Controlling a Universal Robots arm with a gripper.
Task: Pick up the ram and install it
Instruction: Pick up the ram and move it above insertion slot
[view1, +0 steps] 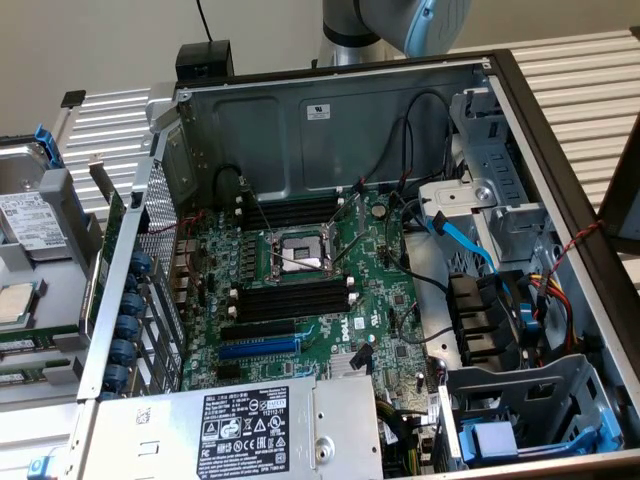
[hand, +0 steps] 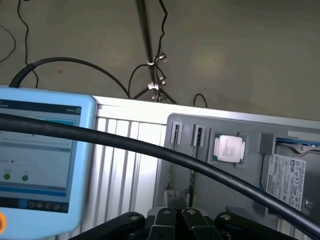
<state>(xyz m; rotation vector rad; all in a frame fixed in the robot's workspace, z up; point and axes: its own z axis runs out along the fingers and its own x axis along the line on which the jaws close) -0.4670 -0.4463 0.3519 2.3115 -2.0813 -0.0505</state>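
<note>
Open computer case (view1: 330, 110) on slatted surface (view1: 580, 70) | green motherboard (view1: 330, 290) inside | grey tray (view1: 62, 255) outside case, exterior view's left | ram (view1: 35, 347) lies in tray near CPU (view1: 15, 302) | pincer (hand: 176, 216) narrow, jaws together, holding nothing

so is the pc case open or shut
Open: the case has no side panel on it, so the motherboard and its black slots show in the exterior view.
</note>
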